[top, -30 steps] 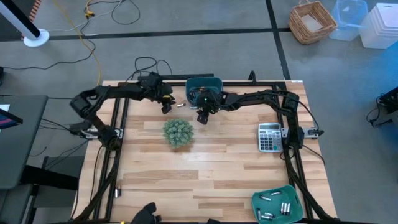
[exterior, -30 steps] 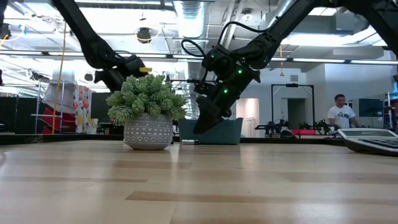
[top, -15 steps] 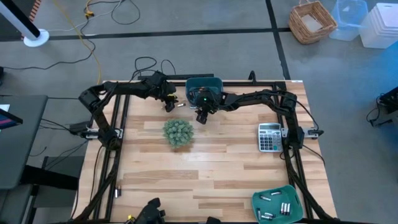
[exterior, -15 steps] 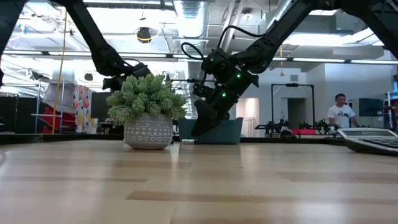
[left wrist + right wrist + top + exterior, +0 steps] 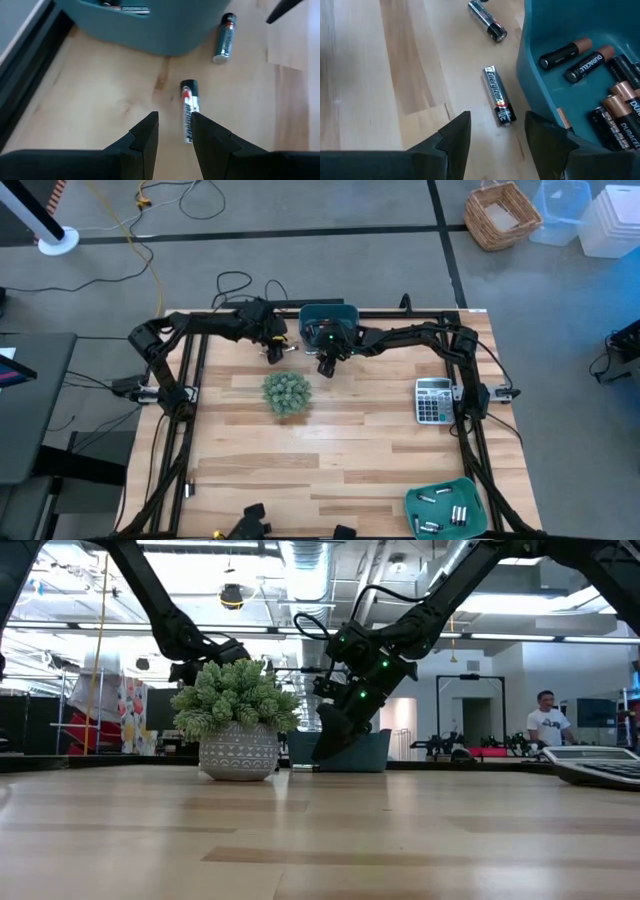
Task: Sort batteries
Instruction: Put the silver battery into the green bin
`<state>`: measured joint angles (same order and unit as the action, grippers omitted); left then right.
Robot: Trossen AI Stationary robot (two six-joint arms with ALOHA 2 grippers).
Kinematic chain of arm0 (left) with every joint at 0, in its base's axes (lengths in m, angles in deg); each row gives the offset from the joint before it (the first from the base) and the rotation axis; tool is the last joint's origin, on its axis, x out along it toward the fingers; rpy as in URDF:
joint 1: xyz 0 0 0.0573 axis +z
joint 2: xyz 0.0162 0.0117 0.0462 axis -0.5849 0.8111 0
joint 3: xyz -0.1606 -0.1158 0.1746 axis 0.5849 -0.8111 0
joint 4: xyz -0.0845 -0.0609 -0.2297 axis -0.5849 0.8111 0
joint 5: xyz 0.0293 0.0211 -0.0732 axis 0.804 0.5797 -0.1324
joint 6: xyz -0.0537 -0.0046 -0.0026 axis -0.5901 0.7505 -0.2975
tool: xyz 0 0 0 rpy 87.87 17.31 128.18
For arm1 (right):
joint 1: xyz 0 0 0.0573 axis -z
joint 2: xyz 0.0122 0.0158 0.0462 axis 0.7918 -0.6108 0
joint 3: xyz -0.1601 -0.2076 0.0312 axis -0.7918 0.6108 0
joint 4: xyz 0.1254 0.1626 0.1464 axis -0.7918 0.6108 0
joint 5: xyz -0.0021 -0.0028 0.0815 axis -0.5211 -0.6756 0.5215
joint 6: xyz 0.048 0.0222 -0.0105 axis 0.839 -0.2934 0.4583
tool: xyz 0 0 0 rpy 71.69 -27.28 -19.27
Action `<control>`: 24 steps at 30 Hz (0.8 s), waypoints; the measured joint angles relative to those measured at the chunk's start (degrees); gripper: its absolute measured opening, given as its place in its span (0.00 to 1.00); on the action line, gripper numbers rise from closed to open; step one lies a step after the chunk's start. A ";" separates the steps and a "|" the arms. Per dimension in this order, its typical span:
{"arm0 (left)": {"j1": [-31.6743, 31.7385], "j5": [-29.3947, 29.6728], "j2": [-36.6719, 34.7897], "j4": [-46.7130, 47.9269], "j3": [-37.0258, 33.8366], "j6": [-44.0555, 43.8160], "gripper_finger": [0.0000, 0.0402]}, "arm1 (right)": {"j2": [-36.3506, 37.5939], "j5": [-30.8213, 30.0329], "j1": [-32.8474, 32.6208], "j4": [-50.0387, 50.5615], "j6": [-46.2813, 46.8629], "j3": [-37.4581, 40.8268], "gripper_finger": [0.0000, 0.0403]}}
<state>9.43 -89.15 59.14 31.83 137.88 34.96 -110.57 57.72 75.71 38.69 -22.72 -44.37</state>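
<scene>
Both grippers hover over two loose batteries at the table's [image 5: 330, 450] far edge, just beside the teal bin [image 5: 327, 315]; the left gripper [image 5: 174, 131], fingers slightly apart and empty, points at one battery [image 5: 189, 111] with its tip just short of the gap; the right gripper [image 5: 495, 131], open wider and empty, lines up on the other battery [image 5: 498, 95] beside the bin wall; more batteries [image 5: 580, 56] lie inside the bin, others in a tray [image 5: 447, 506] at the near right corner; a clean pick likely means straddling a cell across its width, clear of the bin wall, one arm at a time.
</scene>
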 joint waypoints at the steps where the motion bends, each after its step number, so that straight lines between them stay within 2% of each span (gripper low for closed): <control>1: -0.19 0.02 0.00 0.25 0.00 0.00 0.27 | 0.00 0.00 0.00 0.00 -0.09 0.00 0.51; 12: -1.84 -3.30 1.92 0.98 0.02 -0.46 0.27 | 0.00 0.00 -0.02 2.23 -4.50 0.02 0.51; 16: -2.45 -6.96 1.92 1.37 0.02 -0.02 0.27 | 0.00 0.04 -0.02 2.19 -6.85 0.02 0.51; 24: -3.53 -9.87 1.92 0.41 0.00 2.15 0.27 | 0.02 1.51 0.37 2.43 -8.80 0.01 0.51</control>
<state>5.89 -99.02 61.06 32.24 137.88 37.11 -110.55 59.22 76.08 41.12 -31.53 -44.36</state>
